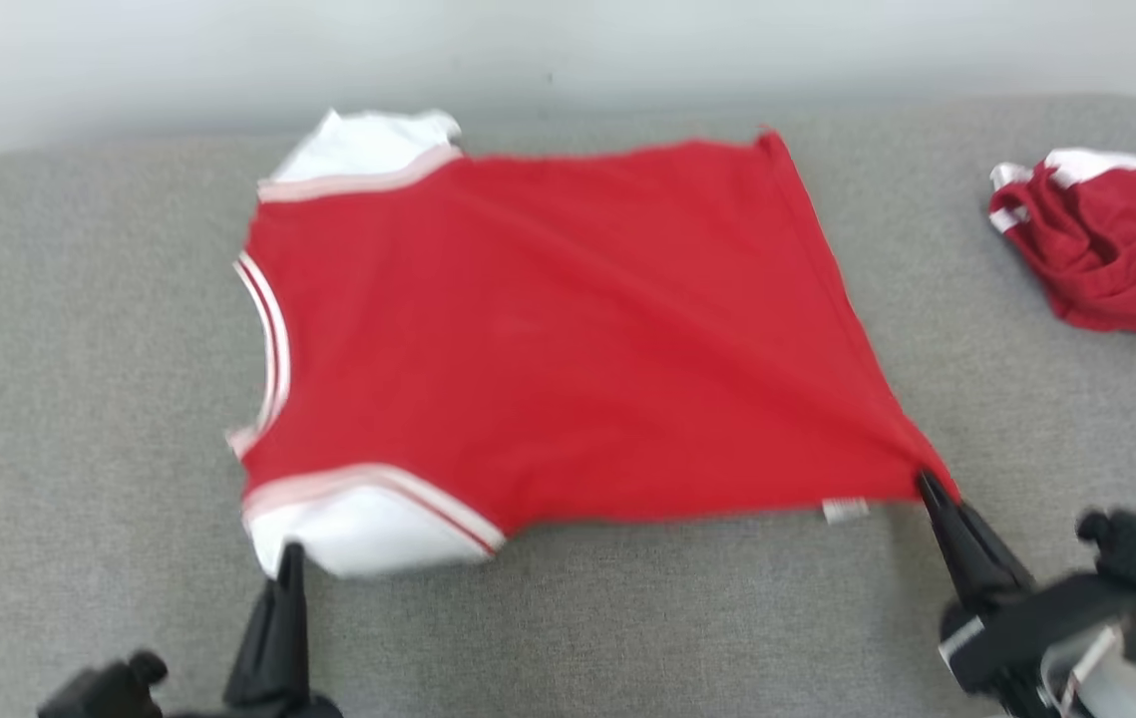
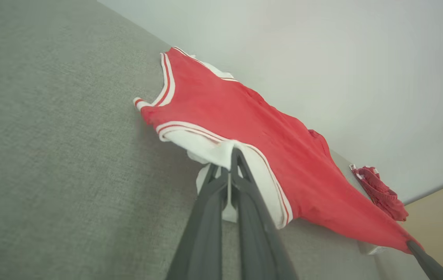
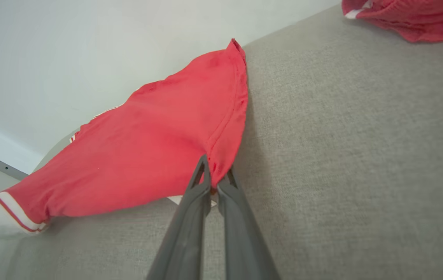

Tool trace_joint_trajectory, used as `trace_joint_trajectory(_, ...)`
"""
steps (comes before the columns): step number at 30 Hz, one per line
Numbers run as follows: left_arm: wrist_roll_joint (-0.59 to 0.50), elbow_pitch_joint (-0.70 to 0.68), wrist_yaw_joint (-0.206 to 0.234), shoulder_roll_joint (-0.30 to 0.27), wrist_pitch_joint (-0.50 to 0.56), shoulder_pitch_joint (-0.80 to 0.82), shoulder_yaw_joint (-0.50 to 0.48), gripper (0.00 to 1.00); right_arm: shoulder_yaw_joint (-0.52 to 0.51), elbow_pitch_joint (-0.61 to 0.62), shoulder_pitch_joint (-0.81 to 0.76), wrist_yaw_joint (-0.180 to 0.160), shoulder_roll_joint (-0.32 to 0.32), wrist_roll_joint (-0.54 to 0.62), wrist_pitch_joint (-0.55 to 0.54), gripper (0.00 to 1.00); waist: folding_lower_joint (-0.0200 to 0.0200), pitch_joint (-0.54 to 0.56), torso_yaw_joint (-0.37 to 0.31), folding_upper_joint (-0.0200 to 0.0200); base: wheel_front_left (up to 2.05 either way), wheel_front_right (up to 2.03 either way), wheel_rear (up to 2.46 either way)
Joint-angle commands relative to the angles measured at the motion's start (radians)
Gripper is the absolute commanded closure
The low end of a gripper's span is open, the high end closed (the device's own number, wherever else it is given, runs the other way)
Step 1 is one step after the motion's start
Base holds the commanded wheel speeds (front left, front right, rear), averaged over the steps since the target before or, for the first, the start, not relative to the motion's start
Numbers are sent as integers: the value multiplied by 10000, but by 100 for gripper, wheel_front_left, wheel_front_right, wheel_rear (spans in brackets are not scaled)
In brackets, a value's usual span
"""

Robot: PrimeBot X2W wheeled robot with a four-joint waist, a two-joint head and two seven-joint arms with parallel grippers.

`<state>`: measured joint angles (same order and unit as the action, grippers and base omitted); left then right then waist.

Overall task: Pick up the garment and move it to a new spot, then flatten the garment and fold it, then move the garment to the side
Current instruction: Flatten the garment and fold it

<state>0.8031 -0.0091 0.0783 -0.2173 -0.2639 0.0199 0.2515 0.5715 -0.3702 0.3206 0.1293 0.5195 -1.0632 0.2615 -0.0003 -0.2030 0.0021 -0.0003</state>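
The left gripper (image 2: 232, 155) is clamped shut on the white sleeve (image 2: 213, 149) of the garment (image 1: 548, 319). The right gripper (image 3: 213, 177) is pinched on the red hem corner. The garment is stretched between them, its near side held up off the grey surface (image 1: 79, 399). The white tag (image 1: 845, 511) at the hem is too blurred to read. The red bundle (image 1: 1111, 249) at far right is cut off by the frame edge.

The head view looks forward and down from above the near edge of the grey cushioned surface (image 1: 79, 349), framing the whole red T-shirt (image 1: 548, 329). The left wrist view sits low and close behind the left gripper (image 2: 232, 153) at the near white sleeve (image 2: 205, 149), tilted, facing far-right. The right wrist view, low behind the right gripper (image 3: 214, 175) at the near hem corner, faces far-left. All share the shirt and the crumpled red garment (image 1: 1106, 249).
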Motion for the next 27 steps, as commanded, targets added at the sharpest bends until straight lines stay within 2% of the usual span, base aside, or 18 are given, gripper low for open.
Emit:
trace_joint_trajectory(1,-97,-5,-79,62,3,-313,-53,100,-208,1,-362,21,-4,80,44,100,3,436,-7,3,0,0,0)
trace_joint_trajectory(11,-9,-192,-61,408,53,-1912,86,100,-1501,203,-2563,13,-139,524,-347,100,3,1119,166,3,0,0,0)
trace_joint_trajectory(17,87,-307,-8,508,213,-2470,376,100,-2450,653,-3805,13,-397,1000,-1056,100,3,1112,267,3,0,0,0)
trace_joint_trajectory(22,31,-289,-71,484,285,-2202,468,100,-3229,1161,-4117,13,-919,1389,-1608,100,3,925,207,3,0,0,0)
trace_joint_trajectory(27,-140,-271,-232,172,532,-1591,496,100,-3804,1686,-3777,13,-1462,1532,-2308,100,3,842,86,3,0,0,0)
